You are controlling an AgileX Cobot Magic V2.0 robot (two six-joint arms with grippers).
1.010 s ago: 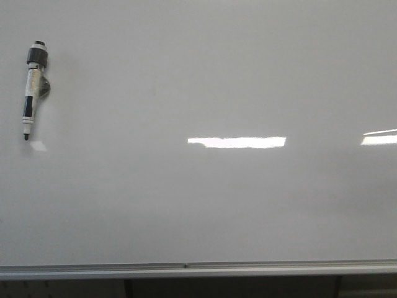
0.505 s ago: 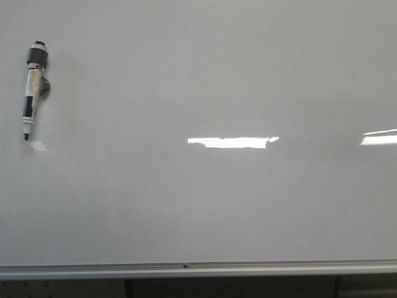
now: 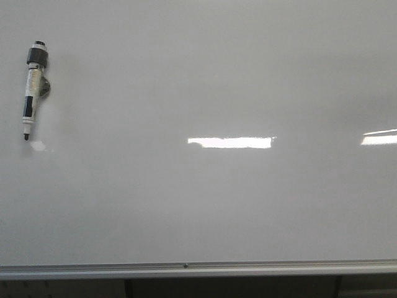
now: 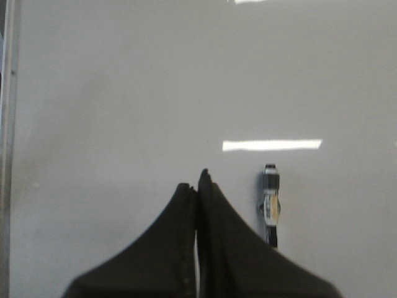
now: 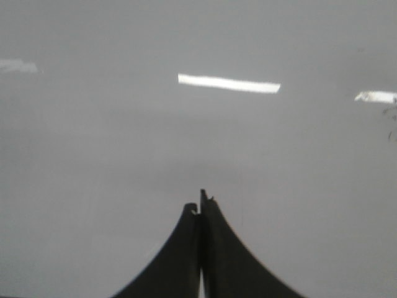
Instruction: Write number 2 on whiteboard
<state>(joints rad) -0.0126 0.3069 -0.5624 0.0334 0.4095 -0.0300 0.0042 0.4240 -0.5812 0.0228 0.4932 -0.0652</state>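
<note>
The whiteboard fills the front view, glossy white-grey with a silver rail along its near edge. No number 2 shows on it. A black-and-white marker lies on the board at the far left, tip toward me. It also shows in the left wrist view, just beside the left gripper, which is shut and empty. The right gripper is shut and empty over bare board. Neither gripper shows in the front view.
Bright rectangular light glares sit on the board at mid-right and at the far right edge. The board's metal rail also shows in the left wrist view. Faint dark smudges mark the board in the right wrist view.
The middle light glare has shortened slightly at its right end. The marker has not moved.
</note>
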